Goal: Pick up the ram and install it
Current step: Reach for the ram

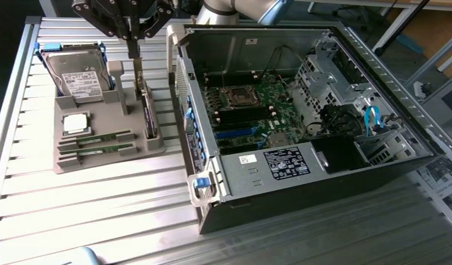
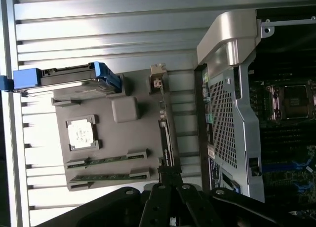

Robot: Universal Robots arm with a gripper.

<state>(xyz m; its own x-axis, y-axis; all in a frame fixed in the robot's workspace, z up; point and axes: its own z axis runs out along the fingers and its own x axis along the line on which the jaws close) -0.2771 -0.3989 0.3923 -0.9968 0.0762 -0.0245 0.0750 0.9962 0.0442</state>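
Grey arm [image 1: 240, 8] reaching in from above, wrist pointing straight down, jaws closed together

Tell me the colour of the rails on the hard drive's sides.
Blue. The rails on the hard drive show best in the wrist view.

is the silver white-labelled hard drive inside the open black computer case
No, the silver hard drive leans in the grey plastic holder, outside the black computer case.
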